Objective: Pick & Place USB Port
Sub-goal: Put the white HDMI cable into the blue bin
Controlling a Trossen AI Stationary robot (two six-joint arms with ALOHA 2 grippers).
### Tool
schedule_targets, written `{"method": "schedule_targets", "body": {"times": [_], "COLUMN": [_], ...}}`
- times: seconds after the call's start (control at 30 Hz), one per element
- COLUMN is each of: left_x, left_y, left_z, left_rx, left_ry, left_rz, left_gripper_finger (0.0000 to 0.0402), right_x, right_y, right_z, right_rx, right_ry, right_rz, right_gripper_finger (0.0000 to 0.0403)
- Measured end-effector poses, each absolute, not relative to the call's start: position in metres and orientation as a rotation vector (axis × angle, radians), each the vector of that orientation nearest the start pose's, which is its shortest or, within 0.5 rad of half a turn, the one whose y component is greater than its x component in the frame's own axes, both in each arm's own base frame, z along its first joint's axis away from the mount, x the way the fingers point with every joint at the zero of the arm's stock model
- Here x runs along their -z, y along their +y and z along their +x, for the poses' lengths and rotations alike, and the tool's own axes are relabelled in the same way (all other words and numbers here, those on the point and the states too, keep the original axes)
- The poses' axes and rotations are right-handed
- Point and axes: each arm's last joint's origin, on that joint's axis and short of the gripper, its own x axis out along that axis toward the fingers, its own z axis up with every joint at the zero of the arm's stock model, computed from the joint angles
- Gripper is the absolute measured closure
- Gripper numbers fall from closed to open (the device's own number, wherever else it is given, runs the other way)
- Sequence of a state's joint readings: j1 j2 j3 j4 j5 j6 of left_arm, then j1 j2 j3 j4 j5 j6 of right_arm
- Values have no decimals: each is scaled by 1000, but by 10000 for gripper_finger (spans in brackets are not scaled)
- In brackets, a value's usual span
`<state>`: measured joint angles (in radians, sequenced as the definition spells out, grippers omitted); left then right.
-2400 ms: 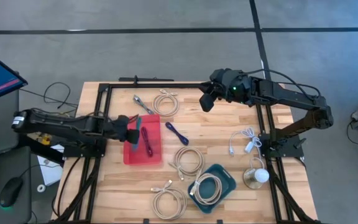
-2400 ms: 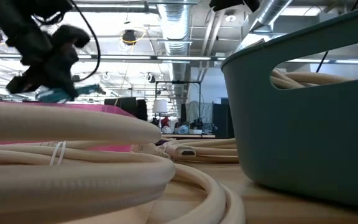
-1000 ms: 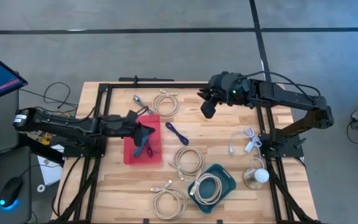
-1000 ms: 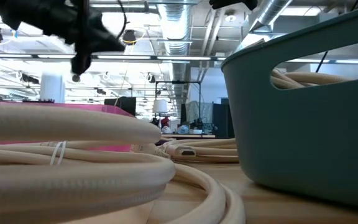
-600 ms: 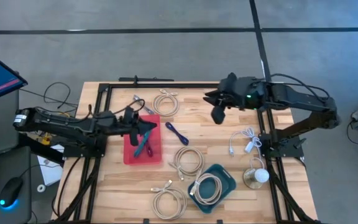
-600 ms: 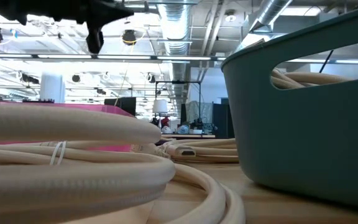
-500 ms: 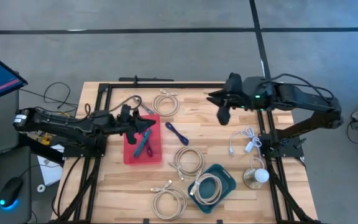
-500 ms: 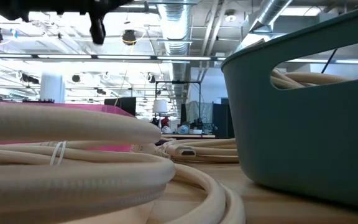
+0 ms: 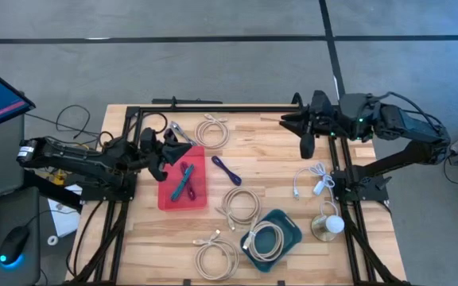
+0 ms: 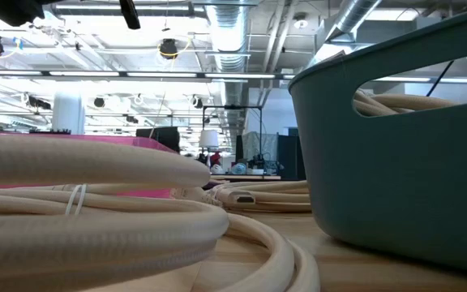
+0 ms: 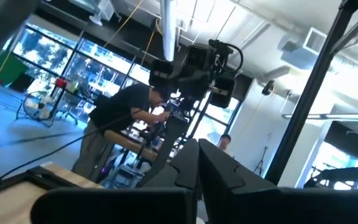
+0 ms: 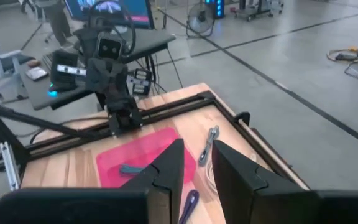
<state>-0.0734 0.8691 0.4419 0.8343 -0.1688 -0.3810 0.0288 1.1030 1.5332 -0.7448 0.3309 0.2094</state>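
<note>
A pink tray [image 9: 183, 199] lies left of the table's middle. In it rest a teal USB cable [image 9: 180, 189] and a magenta one [image 9: 188, 172]. My left gripper [image 9: 183, 141] hovers over the tray's far left corner, tipped upward and shut with nothing in it; in the left wrist view its fingers [image 11: 197, 163] lie together. My right gripper [image 9: 306, 143] hangs high over the far right of the table. In the right wrist view it [image 12: 197, 149] is open with nothing between its fingers, and the tray [image 12: 142, 155] lies well beyond them.
A purple cable [image 9: 226, 169] and a silver-ended cable [image 9: 183, 133] lie beside the tray. Beige coils [image 9: 211, 129] [image 9: 241, 205] [image 9: 215, 256] are spread about. A teal basket [image 9: 289, 226] holds another coil, and a white cable [image 9: 312, 179] lies at the right. A black frame [image 9: 213, 108] borders the table.
My left gripper has risen off the pink tray, tipped its fingers upward and moved toward the table's far side. The teal cable stays lying in the tray. My right gripper has gone toward the table's right edge and upward.
</note>
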Motion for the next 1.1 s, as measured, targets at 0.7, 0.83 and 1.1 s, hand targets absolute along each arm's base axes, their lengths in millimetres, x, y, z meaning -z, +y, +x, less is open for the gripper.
{"method": "schedule_targets", "body": {"times": [0.7,0.83,1.1], "left_x": [-292,-319,-374], "left_y": [46,51,52], "left_z": [187,190,184], "left_rx": [-66,-53,-205], "left_ry": [-312,-238,-108], "left_rz": [-649,-599,-516], "left_gripper_finger": [397,397,397], "right_x": [-460,-461,-467], "right_y": [-3,-6,-8], "right_z": [188,177,156], "right_rx": [211,236,383], "right_ry": [364,369,321], "right_rz": [174,194,169], "right_gripper_finger": [337,341,354]}}
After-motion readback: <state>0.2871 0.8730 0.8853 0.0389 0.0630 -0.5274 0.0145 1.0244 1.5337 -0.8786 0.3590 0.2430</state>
